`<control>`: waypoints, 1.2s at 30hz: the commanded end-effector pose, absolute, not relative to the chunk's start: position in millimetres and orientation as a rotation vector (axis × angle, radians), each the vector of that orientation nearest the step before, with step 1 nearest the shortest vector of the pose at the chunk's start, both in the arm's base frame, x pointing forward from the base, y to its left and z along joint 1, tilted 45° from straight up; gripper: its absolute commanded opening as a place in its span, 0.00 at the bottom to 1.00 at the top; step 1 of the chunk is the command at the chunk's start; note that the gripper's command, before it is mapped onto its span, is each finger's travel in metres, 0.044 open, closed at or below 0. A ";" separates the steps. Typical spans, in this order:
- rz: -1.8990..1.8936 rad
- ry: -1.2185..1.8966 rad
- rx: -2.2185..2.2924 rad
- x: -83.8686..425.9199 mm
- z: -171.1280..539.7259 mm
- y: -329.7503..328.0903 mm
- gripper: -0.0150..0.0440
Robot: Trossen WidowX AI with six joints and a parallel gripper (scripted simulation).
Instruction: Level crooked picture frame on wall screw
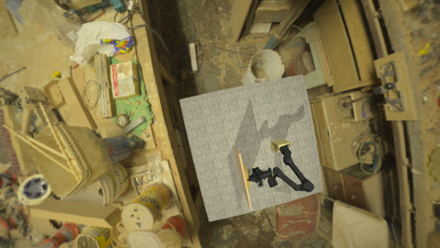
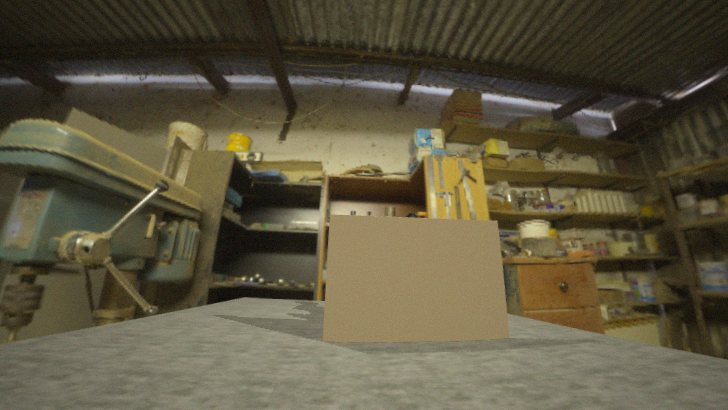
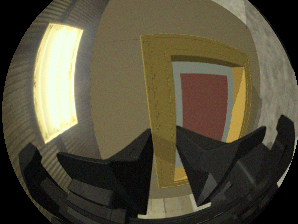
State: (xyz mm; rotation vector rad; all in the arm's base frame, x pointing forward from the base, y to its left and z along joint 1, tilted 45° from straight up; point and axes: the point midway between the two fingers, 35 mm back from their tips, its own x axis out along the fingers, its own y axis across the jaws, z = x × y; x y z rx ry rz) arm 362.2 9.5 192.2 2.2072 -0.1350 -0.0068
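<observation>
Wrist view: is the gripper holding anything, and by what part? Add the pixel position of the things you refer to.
Yes: the gripper [image 1: 248, 178] [image 3: 162, 131] holds the picture frame [image 1: 248, 182] [image 3: 159, 87] by the side bar at the left in the wrist view.

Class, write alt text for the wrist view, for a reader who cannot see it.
The robot's black gripper is shut on the golden side of a picture frame, which surrounds a dark red panel with a grey border. Behind is a brown wall; a bright light glows at left.

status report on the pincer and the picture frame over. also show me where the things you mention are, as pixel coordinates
Pincer [image 1: 249, 178] [image 3: 162, 131] shut on picture frame's side bar. Picture frame [image 1: 248, 182] [image 3: 161, 90] against upright tan panel [image 1: 242, 172] [image 2: 415, 280] [image 3: 120, 90]. No obstruction seen at the fingers.
</observation>
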 end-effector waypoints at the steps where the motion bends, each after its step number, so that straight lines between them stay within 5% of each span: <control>1: -0.002 -0.151 2.212 362.2 193.7 6.8 0.25; 36: -0.003 -0.151 2.212 361.8 189.9 1.7 0.25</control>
